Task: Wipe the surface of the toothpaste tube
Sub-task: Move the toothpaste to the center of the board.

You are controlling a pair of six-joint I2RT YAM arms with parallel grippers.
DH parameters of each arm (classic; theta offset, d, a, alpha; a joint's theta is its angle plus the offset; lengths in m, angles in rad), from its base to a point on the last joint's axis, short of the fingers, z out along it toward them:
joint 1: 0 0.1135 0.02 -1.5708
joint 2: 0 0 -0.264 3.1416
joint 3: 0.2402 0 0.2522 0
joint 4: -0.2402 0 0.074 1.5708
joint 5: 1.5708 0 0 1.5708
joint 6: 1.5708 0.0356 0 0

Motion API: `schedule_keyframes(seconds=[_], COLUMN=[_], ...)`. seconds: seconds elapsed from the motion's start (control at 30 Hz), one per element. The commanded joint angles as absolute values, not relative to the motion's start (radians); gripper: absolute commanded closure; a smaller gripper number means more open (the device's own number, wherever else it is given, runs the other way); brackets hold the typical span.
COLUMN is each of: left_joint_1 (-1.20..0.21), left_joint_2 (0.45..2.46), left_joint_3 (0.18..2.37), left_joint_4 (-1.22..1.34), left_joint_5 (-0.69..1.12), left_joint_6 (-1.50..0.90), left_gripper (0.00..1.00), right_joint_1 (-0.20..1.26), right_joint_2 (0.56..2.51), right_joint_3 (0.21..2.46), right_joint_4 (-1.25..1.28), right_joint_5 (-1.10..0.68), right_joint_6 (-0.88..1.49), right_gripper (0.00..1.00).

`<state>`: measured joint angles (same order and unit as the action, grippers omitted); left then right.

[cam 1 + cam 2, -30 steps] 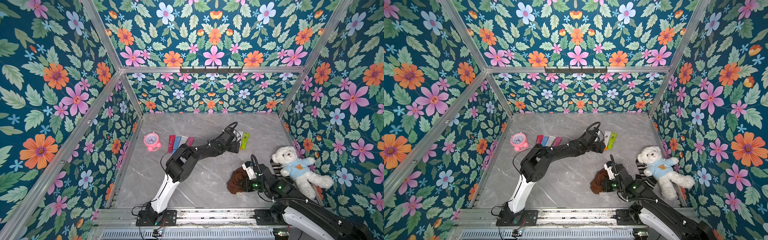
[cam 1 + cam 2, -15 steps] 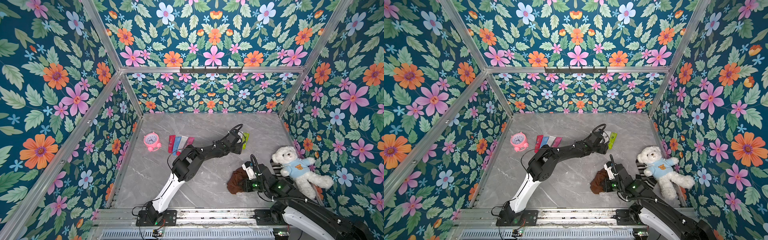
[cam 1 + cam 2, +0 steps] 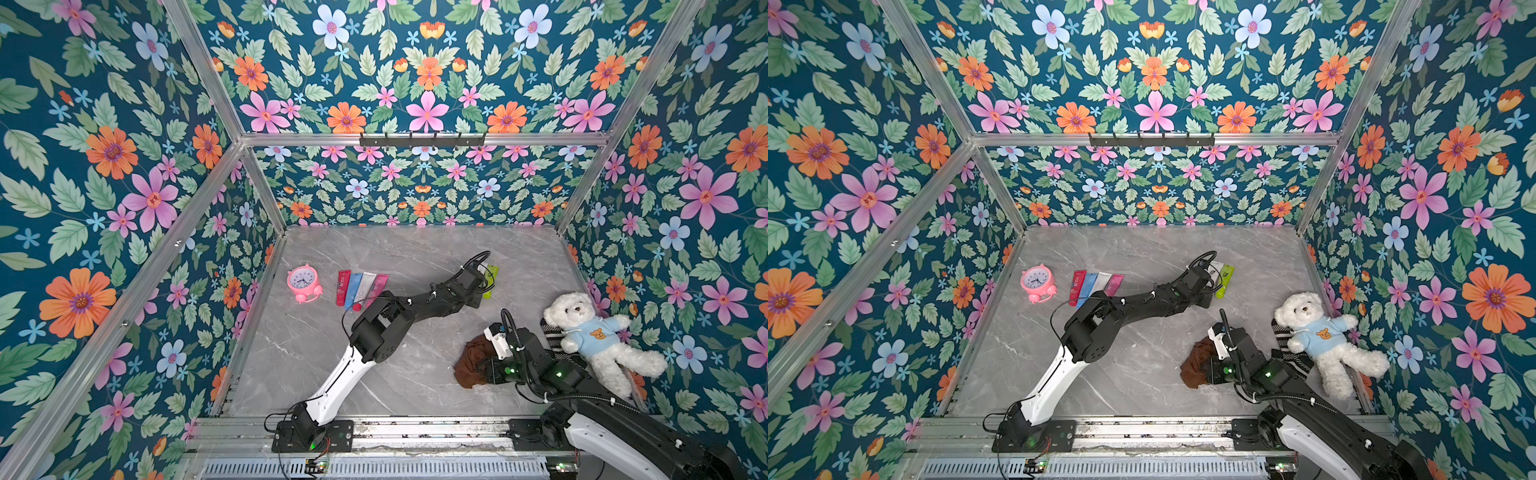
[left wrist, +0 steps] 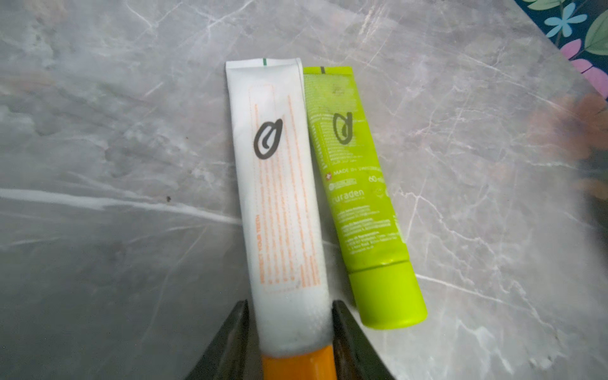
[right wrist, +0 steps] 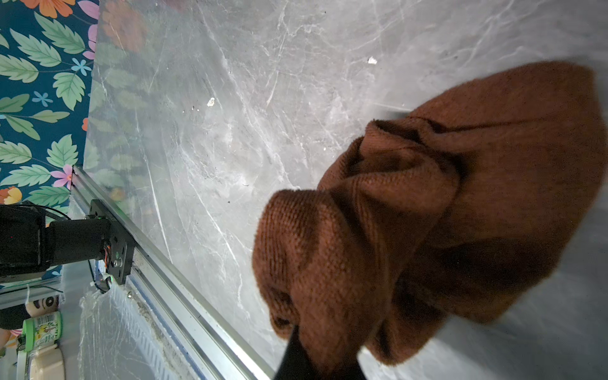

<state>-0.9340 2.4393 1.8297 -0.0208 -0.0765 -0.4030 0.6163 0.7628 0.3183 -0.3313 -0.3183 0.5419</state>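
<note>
A white toothpaste tube [image 4: 279,197] with an orange cap lies flat on the marble table [image 4: 115,164], with a green tube [image 4: 358,197] right beside it. Both carry a black marker scribble. My left gripper [image 4: 289,306] has a finger on each side of the white tube just above the cap, still closing on it. In both top views that arm reaches to the far right, covering most of the white tube [image 3: 483,268]. My right gripper [image 5: 325,348] is shut on a bunched brown cloth [image 5: 411,214], which rests on the table near the front right [image 3: 471,361].
A pink alarm clock [image 3: 303,282] and several coloured sachets [image 3: 361,286] lie at the far left. A white teddy bear [image 3: 594,332] in a blue top lies on striped fabric [image 3: 552,332] by the right wall. Floral walls enclose the table.
My left arm reached farther right and down over the tubes, and its jaws narrowed from wide open around the white tube. The right arm and cloth stayed still.
</note>
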Motion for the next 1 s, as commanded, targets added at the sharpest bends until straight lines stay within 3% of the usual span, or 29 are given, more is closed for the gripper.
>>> schedule_keyframes(seconds=[0.0,0.13,0.33,0.53,0.7,0.97], left_joint_1=[-0.932,-0.927,-0.918,-0.92,-0.941,-1.049], left_joint_2=[2.45,2.428,2.328,2.04,1.781,1.556], left_joint_3=[1.822,1.768,1.625,1.264,0.982,0.67], left_joint_4=[-0.078,-0.015,0.039,0.087,0.047,0.035], left_joint_5=[-0.076,-0.046,-0.041,-0.041,-0.041,-0.138], left_joint_6=[-0.399,-0.404,-0.397,-0.354,-0.328,-0.313], left_gripper=[0.56,0.59,0.81,0.85,0.86,0.86], right_joint_1=[0.618,0.618,0.618,0.599,0.472,0.436], right_joint_2=[0.76,0.758,0.73,0.671,0.685,1.002], right_joint_3=[0.321,0.321,0.322,0.324,0.33,0.587], right_joint_4=[-0.314,-0.314,-0.328,-0.372,-0.313,-0.304], right_joint_5=[-0.318,-0.316,-0.295,-0.234,-0.325,-0.46], right_joint_6=[0.535,0.535,0.541,0.569,0.561,0.437], right_gripper=[1.0,1.0,1.0,1.0,1.0,1.0])
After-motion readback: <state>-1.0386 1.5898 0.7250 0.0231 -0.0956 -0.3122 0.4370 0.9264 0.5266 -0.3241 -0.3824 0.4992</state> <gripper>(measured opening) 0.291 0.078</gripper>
